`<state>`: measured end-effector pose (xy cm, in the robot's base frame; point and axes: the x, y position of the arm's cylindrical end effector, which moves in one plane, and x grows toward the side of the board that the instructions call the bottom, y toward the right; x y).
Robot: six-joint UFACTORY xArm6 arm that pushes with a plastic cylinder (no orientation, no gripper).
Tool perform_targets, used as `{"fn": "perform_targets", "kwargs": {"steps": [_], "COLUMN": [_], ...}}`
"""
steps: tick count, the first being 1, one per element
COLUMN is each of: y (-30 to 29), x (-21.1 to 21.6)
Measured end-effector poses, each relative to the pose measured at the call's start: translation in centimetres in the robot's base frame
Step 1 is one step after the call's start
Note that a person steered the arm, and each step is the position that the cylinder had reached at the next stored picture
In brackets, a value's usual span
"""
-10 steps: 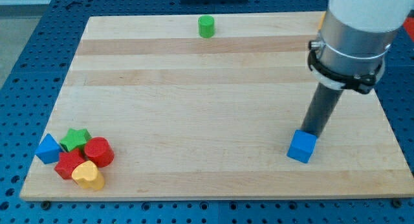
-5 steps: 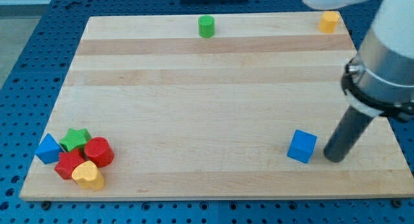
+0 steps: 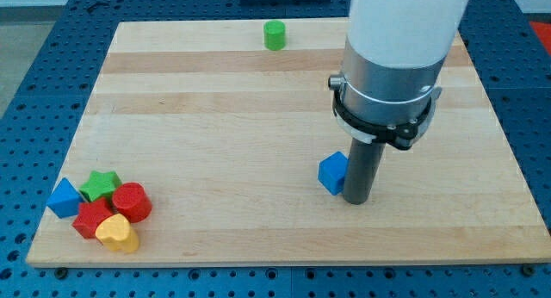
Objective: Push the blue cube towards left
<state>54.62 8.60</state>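
Blue perforated bench under pale wood worktop (image 3: 258, 117). Arm column over right half. My tip (image 3: 355, 200) touching right side of blue cube (image 3: 332, 173), right of centre, nearer front edge. No tool fitted, nothing to clench or release, plain rod. Cube looks light, rigid, likely slides easily, may spin if hit off-centre; push flat right face. Wide bare run leftward. Cluster near front-left corner: red cylinder (image 3: 132, 201), red block (image 3: 92, 218), yellow heart (image 3: 118, 234), green star (image 3: 101, 185), blue triangle (image 3: 64, 198). Green cylinder (image 3: 274, 35) near back edge.

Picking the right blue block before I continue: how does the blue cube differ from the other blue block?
The blue cube sits right of centre, touching my tip on its right; the blue triangular block lies at the lower left. The cube stands alone; the triangular block adjoins a cluster. Both are blue.
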Motion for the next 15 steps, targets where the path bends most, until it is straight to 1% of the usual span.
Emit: {"fn": "perform_targets", "kwargs": {"steps": [1, 2, 3, 4, 8, 10, 13, 14, 15], "y": [3.6, 5.9, 5.4, 3.6, -7.8, -9.6, -10.8, -11.1, -11.1], "x": [-0.1, -0.9, -2.1, -3.2, -2.4, -2.1, 1.0, 0.7, -1.0]}}
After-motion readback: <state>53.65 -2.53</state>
